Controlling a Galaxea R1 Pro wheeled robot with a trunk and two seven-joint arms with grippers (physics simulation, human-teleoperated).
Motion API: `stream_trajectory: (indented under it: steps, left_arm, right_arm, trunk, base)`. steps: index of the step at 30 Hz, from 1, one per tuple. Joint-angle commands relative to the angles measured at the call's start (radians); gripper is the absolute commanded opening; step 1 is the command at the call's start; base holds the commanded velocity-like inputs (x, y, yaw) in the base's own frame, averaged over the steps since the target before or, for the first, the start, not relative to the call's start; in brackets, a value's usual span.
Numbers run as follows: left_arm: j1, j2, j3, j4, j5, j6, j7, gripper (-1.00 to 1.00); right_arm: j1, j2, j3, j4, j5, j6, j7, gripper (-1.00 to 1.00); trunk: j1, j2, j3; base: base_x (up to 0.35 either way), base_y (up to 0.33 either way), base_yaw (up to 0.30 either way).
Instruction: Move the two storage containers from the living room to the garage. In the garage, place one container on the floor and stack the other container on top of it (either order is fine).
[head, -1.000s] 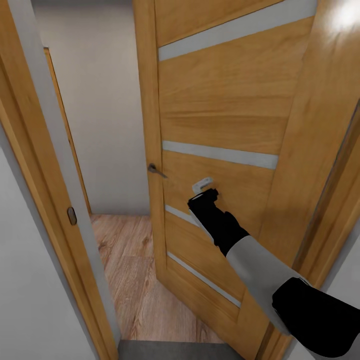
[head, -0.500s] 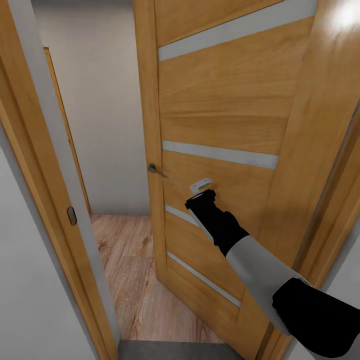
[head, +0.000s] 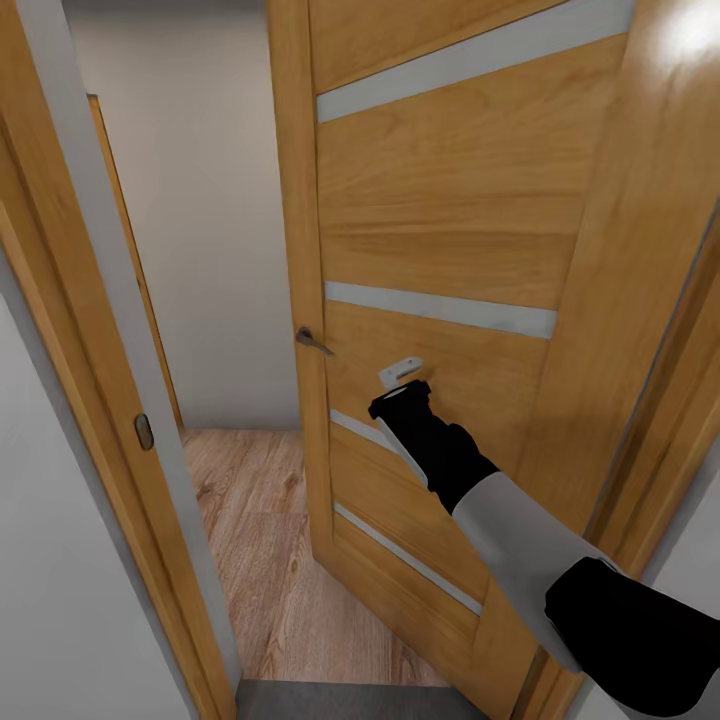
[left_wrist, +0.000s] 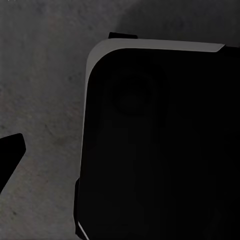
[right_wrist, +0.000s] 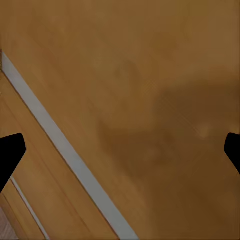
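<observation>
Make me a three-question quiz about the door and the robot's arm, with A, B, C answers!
1. Where is the right gripper?
A. Up against the wooden door
B. On the wood-plank floor
C. On the door handle

2. How many pale stripes cross the door's face?
A. One
B. Four
C. Seven

3. How do the right gripper's fingers stand?
A. Pressed shut
B. Spread apart with nothing between
C. Clamped on the handle

Answers:
1 A: in the head view the gripper sits at the door panel, right of the door handle.
2 B: four pale stripes show, one up high, one in the middle and two low down.
3 B: in the right wrist view the fingers sit at opposite edges with bare door between.
</observation>
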Motion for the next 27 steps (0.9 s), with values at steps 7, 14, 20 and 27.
stream_trajectory:
  steps: [7, 14, 20, 27]
  left_arm:
    - [0.000, 0.000, 0.001, 0.000, 0.009, -0.002, 0.000, 1.00]
    - [0.000, -0.001, 0.000, 0.000, 0.009, -0.002, 0.000, 1.00]
    - [0.000, 0.000, 0.000, 0.000, 0.009, -0.002, 0.000, 1.00]
    - [0.000, 0.000, 0.000, 0.000, 0.009, -0.002, -0.001, 1.00]
  right_arm:
    - [0.000, 0.000, 0.006, -0.016, -0.020, -0.002, 0.013, 1.00]
    - [0.000, 0.000, 0.008, -0.083, -0.025, 0.000, 0.218, 1.00]
    - [0.000, 0.000, 0.010, -0.087, -0.025, 0.002, 0.224, 1.00]
    - [0.000, 0.000, 0.013, -0.087, -0.019, 0.006, 0.219, 1.00]
  trunk:
    - [0.000, -0.001, -0.001]
    - [0.000, -0.001, -0.001]
    - [0.000, -0.001, -0.001]
    - [0.000, -0.001, -0.001]
  base:
    - [0.000, 0.000, 0.000]
    - [0.000, 0.000, 0.000]
    - [0.070, 0.000, 0.000]
    - [0.288, 0.000, 0.000]
